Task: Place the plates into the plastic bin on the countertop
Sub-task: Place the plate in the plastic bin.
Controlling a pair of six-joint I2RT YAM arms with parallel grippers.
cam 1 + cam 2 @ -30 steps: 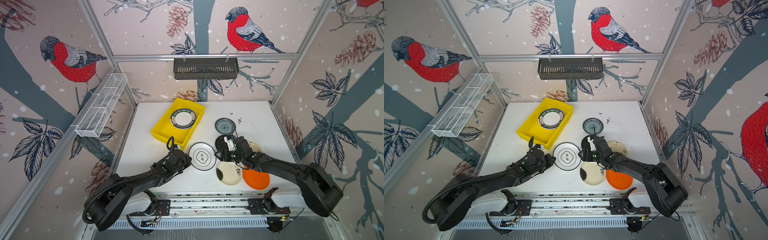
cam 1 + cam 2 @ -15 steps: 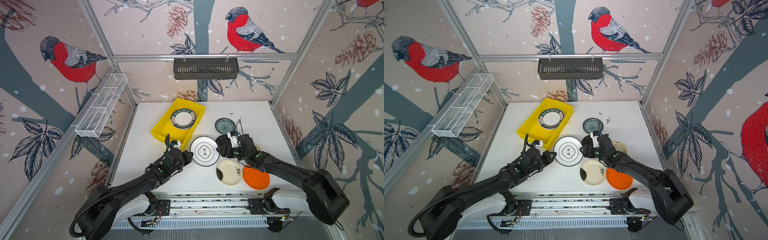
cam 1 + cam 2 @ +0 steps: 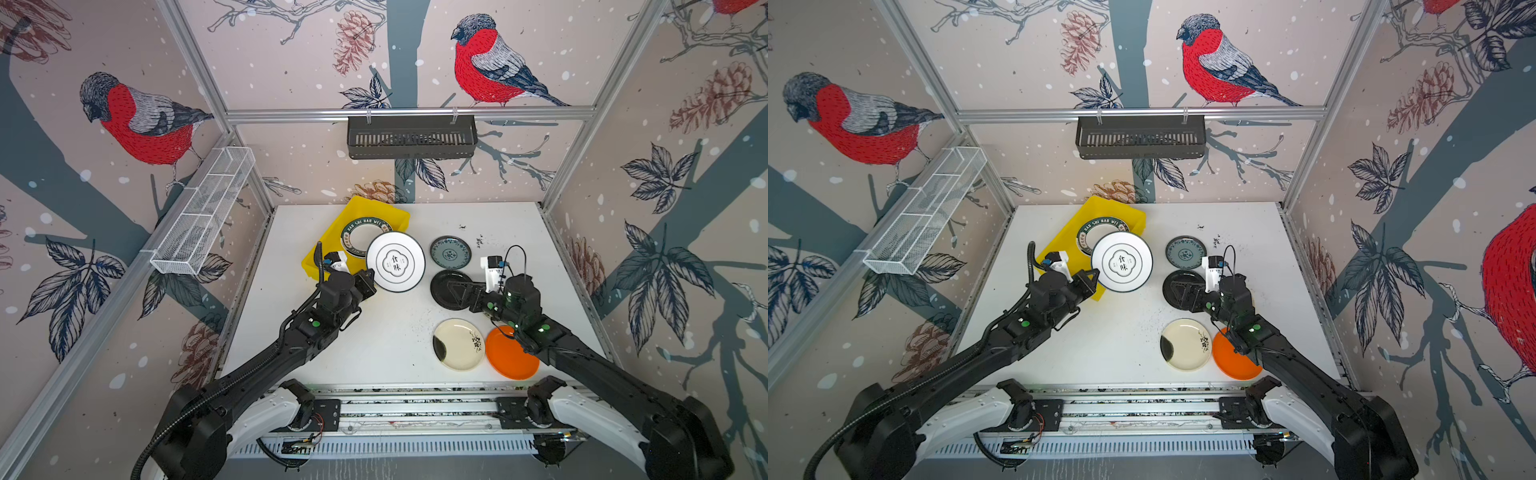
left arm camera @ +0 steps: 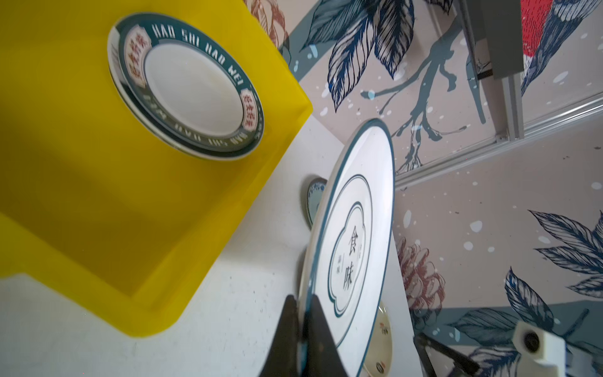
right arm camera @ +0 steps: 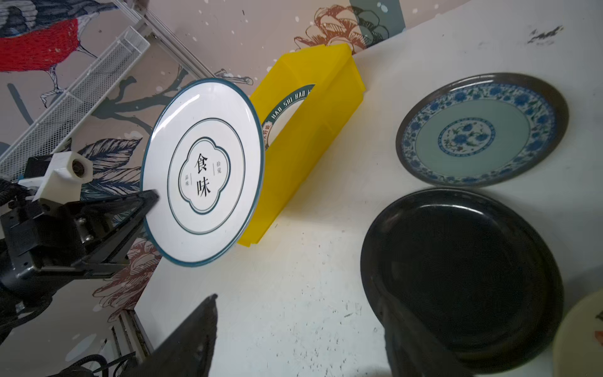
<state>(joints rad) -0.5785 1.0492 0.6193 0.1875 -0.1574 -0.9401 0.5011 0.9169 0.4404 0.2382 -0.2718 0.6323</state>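
Looking at both top views, a white plate (image 3: 395, 262) with black characters is seen pinched at its rim by the left pincer (image 3: 371, 278), which is clamped tight on it. The plate is held up off the counter (image 3: 374, 340), tilted, right by the yellow bin (image 3: 328, 237) and partly over its edge. One green-lettered plate (image 4: 186, 88) is already lying flat inside the bin. The right pincer (image 3: 459, 290) is spread wide with nothing gripped, one finger over the black plate (image 5: 463, 271), the other over bare counter. A teal plate (image 3: 450, 252), cream plate (image 3: 458, 345) and orange plate (image 3: 509, 357) are sat on the counter nearby.
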